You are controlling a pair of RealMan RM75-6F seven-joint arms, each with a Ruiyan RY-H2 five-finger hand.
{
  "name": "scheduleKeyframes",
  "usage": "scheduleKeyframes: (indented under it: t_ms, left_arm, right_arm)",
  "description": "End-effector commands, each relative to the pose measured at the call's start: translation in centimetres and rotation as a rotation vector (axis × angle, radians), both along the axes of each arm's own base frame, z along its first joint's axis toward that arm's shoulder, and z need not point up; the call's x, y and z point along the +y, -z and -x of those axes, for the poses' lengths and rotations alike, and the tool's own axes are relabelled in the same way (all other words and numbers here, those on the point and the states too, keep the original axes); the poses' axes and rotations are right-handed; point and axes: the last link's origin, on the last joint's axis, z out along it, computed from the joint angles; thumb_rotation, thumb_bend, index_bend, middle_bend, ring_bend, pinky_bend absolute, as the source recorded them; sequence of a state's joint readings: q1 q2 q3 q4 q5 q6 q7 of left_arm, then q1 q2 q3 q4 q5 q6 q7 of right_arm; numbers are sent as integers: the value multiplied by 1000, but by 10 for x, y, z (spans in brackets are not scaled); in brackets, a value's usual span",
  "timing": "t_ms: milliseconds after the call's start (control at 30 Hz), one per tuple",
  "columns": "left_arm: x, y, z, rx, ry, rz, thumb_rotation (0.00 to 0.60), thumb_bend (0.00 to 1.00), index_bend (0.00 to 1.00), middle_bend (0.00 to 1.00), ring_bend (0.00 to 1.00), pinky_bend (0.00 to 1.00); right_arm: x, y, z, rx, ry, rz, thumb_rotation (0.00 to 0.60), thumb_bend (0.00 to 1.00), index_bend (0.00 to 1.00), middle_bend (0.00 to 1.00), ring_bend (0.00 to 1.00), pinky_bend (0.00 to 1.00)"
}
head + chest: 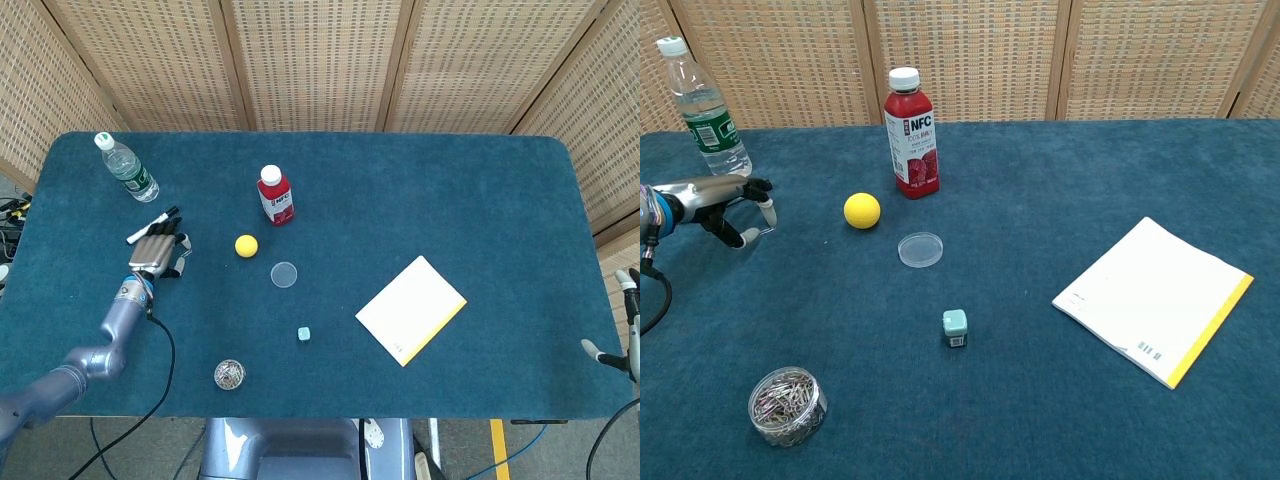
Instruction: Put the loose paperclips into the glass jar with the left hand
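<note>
Left hand [725, 200] low over blue desk [420, 190], left side of frame.
Fingers curled, hold unclear; round clear glass jar [787, 406] full of silvery paperclips [782, 396], bottom left.

a red nfc juice bottle [911, 131] stands upright at the back, a clear water bottle [707, 122] well to its left. a yellow ball [862, 210] sits near a clear round lid [920, 249]. a small teal cube [955, 327] lies nearer the front, a white notepad [1153, 298] with a yellow edge to the right, a black-and-white marker [150, 225] at far left.
</note>
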State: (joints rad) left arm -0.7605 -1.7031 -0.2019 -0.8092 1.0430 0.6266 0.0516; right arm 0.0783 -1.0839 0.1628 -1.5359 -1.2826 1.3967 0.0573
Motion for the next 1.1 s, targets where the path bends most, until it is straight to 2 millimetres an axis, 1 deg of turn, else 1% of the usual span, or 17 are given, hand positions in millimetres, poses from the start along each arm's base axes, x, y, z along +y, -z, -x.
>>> scheduleKeyframes:
  t_ms: [33,367,500,567,600,667,767,833,933,1100]
  left_arm:
    - [-3,1,0,-2,9,9,600,534,376,0,0,0]
    - [-23,-5,4,-21,43,59,600,549,388,0,0,0]
    - [-28,-11,2,-28,74,52,600,583,388,0,0,0]
    - [-29,-16,1,-29,94,35,600,604,361,0,0,0]
    - [-29,-19,1,-28,102,25,600,597,350,0,0,0]
    - [-27,-24,1,-18,124,1,600,526,332,0,0,0]
    - [-23,-28,1,-5,149,-22,600,429,364,0,0,0]
    - [-21,-31,1,16,170,-31,600,395,387,0,0,0]
    - [-13,-36,4,88,210,-35,600,378,411,0,0,0]
    - [-6,-37,9,142,241,-32,600,378,447,0,0,0]
  right_arm:
    - [0,0,0,0,0,-1,600,0,0,0,0,0]
    - [0,-1,0,-1,-1,2,600,0,0,0,0,0]
    - [0,0,-1,1,-4,-1,600,0,0,0,0,0]
    - [0,1,-1,1,-4,-1,600,0,0,0,0,0]
    - [0,1,-1,2,-4,-1,600,0,0,0,0,0]
    - [1,1,-1,1,-4,-1,600,0,0,0,0,0]
    - [1,1,-1,1,-4,-1,600,0,0,0,0,0]
    - [1,1,-1,1,-4,-1,600,0,0,0,0,0]
    - [0,1,-1,3,-3,-1,600,0,0,0,0,0]
    - [0,2,0,8,1,-2,600,0,0,0,0,0]
